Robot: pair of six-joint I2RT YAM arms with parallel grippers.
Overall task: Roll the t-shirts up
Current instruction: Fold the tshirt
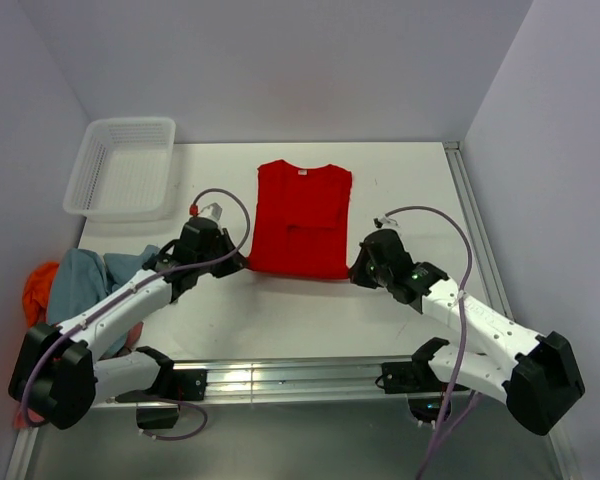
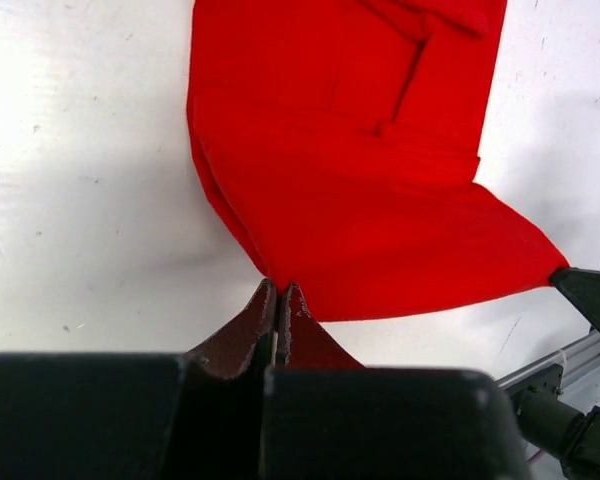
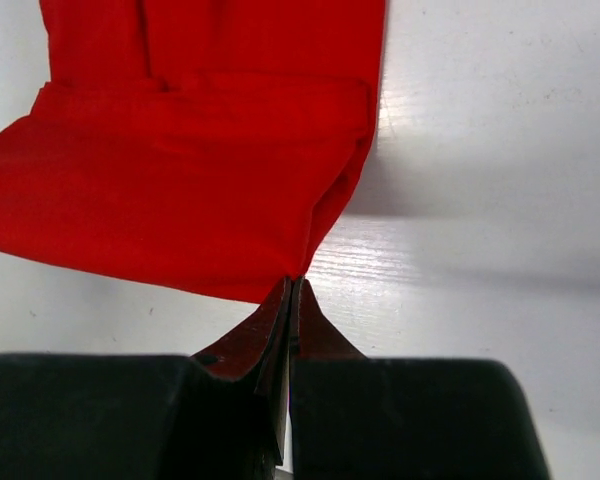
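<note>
- We count one red t-shirt (image 1: pixel 302 218), folded flat mid-desk (image 1: pixel 280 310) with its collar at the far end.
- One grey-blue t-shirt (image 1: pixel 80 280) and one orange t-shirt (image 1: pixel 40 285) lie heaped at the near left edge.
- One white basket (image 1: pixel 123 165) sits far left.
- The left fingers (image 2: pixel 277 305) are pinched tight on the red t-shirt's near left corner.
- The right fingers (image 3: pixel 292 300) are pinched tight on its near right corner.

bright red cloth t-shirt (image 1: pixel 302 215): folded narrow, mid-table, collar with white label at far end, both near hem corners lifted. grey-blue cloth t-shirt (image 1: pixel 78 282) and orange cloth t-shirt (image 1: pixel 40 285) heaped at left edge.
</note>
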